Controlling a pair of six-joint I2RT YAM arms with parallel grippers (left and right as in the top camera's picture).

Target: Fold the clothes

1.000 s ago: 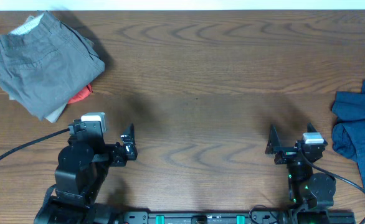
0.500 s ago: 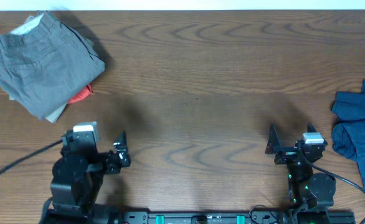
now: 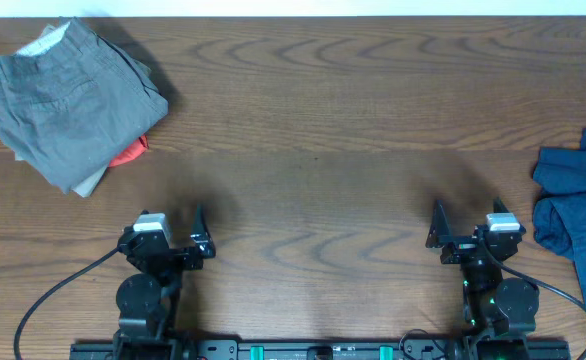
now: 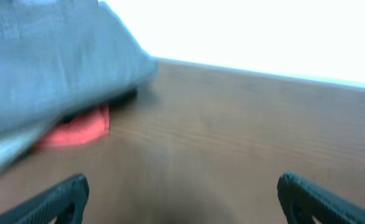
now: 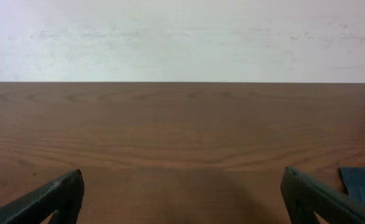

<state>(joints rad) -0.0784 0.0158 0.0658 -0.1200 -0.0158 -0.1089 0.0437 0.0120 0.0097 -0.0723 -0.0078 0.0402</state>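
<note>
The mid-grey shorts [image 3: 68,105] lie folded on top of a small pile at the table's far left corner. They show blurred at the upper left of the left wrist view [image 4: 45,68]. My left gripper [image 3: 199,238] is open and empty, low near the front edge, well in front of and right of the shorts; its jaws [image 4: 182,196] stand wide apart over bare wood. My right gripper [image 3: 437,232] is open and empty near the front right, its jaws [image 5: 182,190] wide apart over bare wood.
A red cloth [image 3: 130,153] peeks from under the grey shorts, also in the left wrist view [image 4: 76,127], with a beige edge [image 3: 93,183] beside it. Dark navy garments [image 3: 578,215] lie at the right edge, a corner showing in the right wrist view [image 5: 363,177].
My left arm has drawn back toward the front edge and folded down, its gripper staying open. The right arm and the clothes have not moved.
</note>
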